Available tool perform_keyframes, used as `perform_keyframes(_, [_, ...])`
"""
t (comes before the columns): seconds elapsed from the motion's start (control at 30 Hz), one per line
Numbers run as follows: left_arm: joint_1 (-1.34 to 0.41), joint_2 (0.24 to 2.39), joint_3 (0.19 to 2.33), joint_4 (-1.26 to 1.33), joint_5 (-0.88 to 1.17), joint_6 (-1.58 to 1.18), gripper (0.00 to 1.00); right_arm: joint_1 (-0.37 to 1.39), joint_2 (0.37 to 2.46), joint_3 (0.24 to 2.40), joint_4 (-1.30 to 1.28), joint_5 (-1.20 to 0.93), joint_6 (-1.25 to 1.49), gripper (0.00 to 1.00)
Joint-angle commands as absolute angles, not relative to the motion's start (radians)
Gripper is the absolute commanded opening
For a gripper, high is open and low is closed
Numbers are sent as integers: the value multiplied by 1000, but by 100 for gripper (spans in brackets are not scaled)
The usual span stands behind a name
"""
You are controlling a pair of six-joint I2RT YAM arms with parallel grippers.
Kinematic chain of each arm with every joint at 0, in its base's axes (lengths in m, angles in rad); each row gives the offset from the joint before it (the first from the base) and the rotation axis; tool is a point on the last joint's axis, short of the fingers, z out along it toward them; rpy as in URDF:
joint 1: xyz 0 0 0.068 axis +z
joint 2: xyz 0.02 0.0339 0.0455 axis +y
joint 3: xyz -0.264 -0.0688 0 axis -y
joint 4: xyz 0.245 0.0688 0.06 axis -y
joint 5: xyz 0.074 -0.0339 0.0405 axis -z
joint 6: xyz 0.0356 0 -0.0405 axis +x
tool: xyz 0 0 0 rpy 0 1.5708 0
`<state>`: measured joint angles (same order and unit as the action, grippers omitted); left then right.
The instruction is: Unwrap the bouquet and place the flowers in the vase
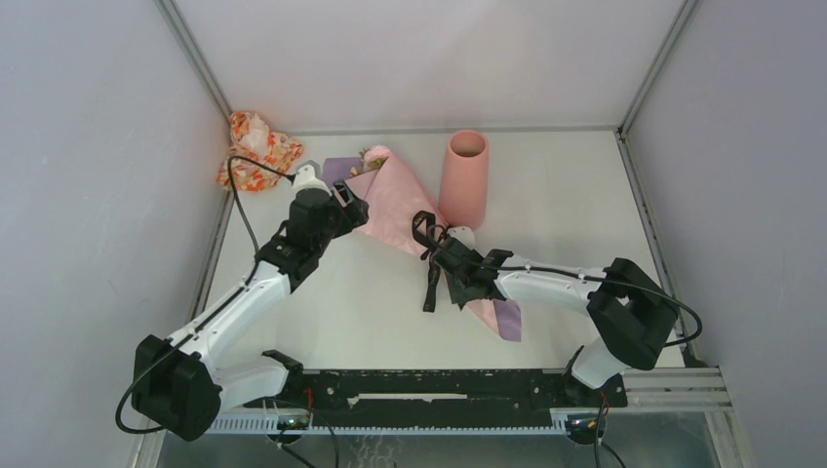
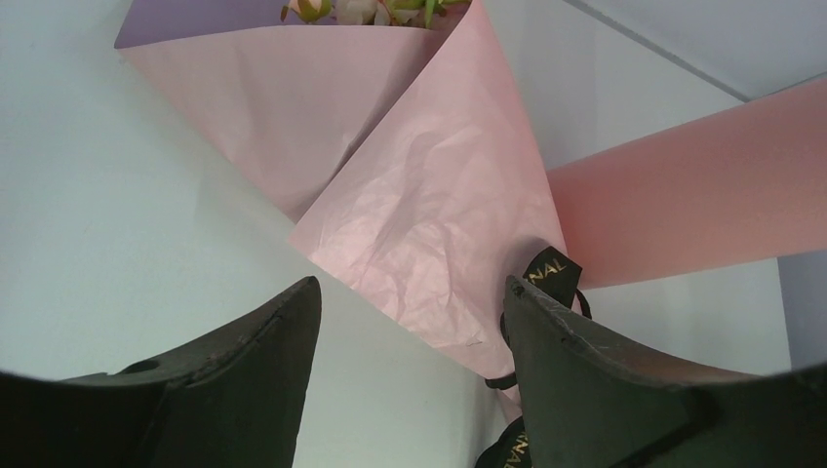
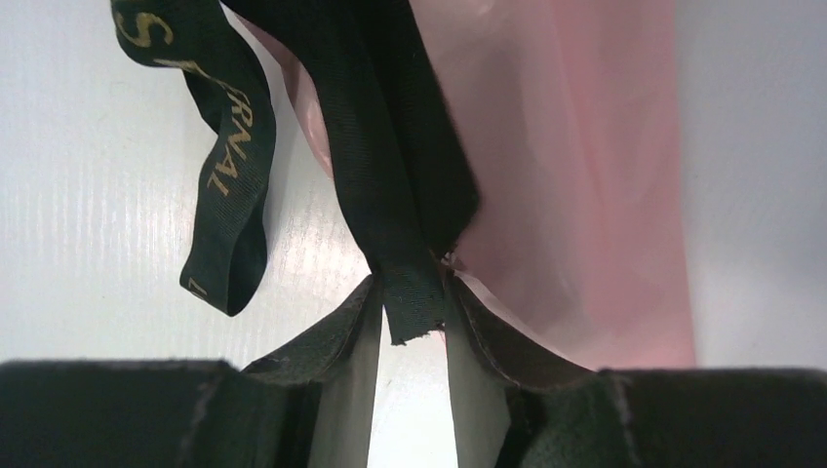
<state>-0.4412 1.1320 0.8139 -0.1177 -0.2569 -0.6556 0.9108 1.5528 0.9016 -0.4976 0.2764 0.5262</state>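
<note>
The bouquet (image 1: 395, 200) lies slanted across the table, a pink paper cone with lilac paper at its narrow end. The flowers (image 1: 374, 154) peek out at the far wide end; only a few heads show. The vase (image 1: 464, 175) stands upright just right of it. My left gripper (image 1: 353, 207) hovers open beside the cone's wide part; in the left wrist view the pink paper (image 2: 429, 195) lies between and beyond its fingers (image 2: 293, 331). My right gripper (image 3: 412, 292) is part open around the end of the black ribbon (image 3: 390, 195) at the cone's waist, with loose loops hanging alongside.
An orange-red floral cloth bundle (image 1: 255, 148) lies in the back left corner. Grey walls with metal frame rails (image 1: 205, 78) enclose the table on three sides. The vase (image 2: 683, 205) crosses the right of the left wrist view.
</note>
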Motion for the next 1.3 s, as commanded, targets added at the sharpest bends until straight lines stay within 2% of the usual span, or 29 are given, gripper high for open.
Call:
perform_keyframes(0.0, [-446, 1095, 806, -87, -261, -664, 74, 929, 1562, 899, -450, 267, 565, 38])
perform_keyframes(0.07, [-446, 1094, 804, -87, -261, -664, 73, 931, 1566, 899, -440, 273, 567, 35])
perform_keyframes(0.23, [-448, 1087, 802, -87, -259, -664, 73, 930, 1564, 907, -436, 282, 560, 19])
perform_keyframes(0.47, [-454, 1062, 792, -86, -256, -648, 73, 930, 1487, 937, -484, 296, 555, 1])
perform_keyframes(0.7, [-506, 1012, 797, -78, -271, -593, 74, 911, 1351, 1004, -532, 288, 525, 0])
perform_keyframes(0.9, [-586, 951, 771, -33, -287, -523, 74, 818, 1323, 1026, -542, 215, 469, 0])
perform_keyframes(0.93, [-595, 944, 767, -32, -291, -518, 74, 810, 1330, 1033, -557, 210, 460, 4])
perform_keyframes(1.1, [-604, 931, 745, -29, -308, -517, 74, 869, 1346, 995, -556, 231, 441, 46])
perform_keyframes(1.17, [-603, 936, 742, -25, -313, -518, 74, 886, 1353, 959, -529, 213, 452, 53])
perform_keyframes(1.27, [-603, 952, 751, -25, -302, -521, 74, 894, 1370, 902, -472, 170, 480, 54])
